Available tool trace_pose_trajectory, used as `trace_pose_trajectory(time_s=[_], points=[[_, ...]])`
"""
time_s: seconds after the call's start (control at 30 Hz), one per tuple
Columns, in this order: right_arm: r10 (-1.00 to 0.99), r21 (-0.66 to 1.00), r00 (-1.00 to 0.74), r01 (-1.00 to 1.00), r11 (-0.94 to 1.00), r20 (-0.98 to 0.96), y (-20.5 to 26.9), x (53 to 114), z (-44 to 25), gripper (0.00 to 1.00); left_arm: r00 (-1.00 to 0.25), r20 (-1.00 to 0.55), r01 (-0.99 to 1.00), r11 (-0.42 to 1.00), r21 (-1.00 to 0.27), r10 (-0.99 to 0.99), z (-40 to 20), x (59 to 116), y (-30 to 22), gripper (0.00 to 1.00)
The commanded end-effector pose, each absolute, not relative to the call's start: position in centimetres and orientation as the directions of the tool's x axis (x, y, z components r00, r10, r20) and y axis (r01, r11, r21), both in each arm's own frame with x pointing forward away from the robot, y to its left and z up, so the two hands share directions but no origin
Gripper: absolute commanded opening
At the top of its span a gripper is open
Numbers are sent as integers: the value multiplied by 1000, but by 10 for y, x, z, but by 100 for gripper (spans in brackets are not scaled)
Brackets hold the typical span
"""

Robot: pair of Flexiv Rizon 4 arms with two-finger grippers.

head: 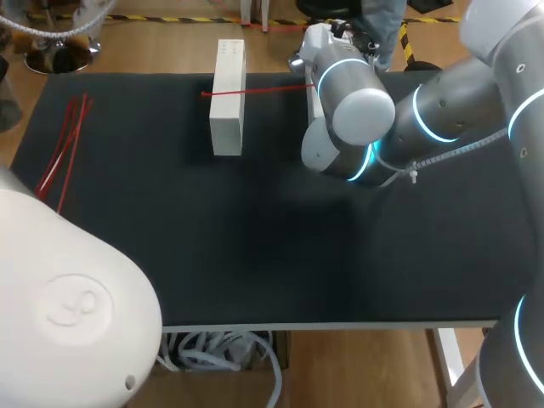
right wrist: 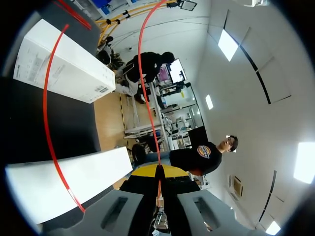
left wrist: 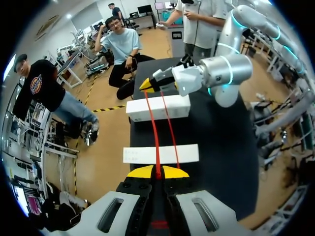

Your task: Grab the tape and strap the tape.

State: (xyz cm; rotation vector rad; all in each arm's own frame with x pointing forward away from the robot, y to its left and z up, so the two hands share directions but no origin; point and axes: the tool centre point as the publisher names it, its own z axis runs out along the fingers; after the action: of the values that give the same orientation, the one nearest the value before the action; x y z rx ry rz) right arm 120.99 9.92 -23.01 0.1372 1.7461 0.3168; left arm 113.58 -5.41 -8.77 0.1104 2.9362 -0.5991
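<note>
The red tape (left wrist: 157, 157) is a thin, glossy strand. Two lines of it cross the near white box (left wrist: 184, 154) and run on over the far white box (left wrist: 172, 108) behind it. The left gripper (left wrist: 157, 173) is held high, well away from the near white box, yellow tips clenched on the tape. The right gripper (right wrist: 158, 170), beyond both boxes, is pinched on the tape too. From above, the right arm (head: 365, 110) — smooth grey, with rounded joints — bulks just right of the boxes, covering its own gripper. Loose red strands (head: 64, 149) lie well left of the boxes on the matte black table (head: 255, 246). Both boxes are plain, sharp-edged oblongs.
</note>
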Motion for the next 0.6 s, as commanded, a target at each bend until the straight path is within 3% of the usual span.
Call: trace_pose_trajectory(time_s=[0.03, 0.6], points=[[262, 285, -214, -85, 955, -941, 97, 1209, -226, 0, -988, -147, 95, 947, -306, 52, -83, 1137, -59, 0], [247, 273, -217, -101, 957, -944, 101, 1206, -232, 0, -991, -99, 107, 985, -138, 94, -87, 1142, -63, 0]])
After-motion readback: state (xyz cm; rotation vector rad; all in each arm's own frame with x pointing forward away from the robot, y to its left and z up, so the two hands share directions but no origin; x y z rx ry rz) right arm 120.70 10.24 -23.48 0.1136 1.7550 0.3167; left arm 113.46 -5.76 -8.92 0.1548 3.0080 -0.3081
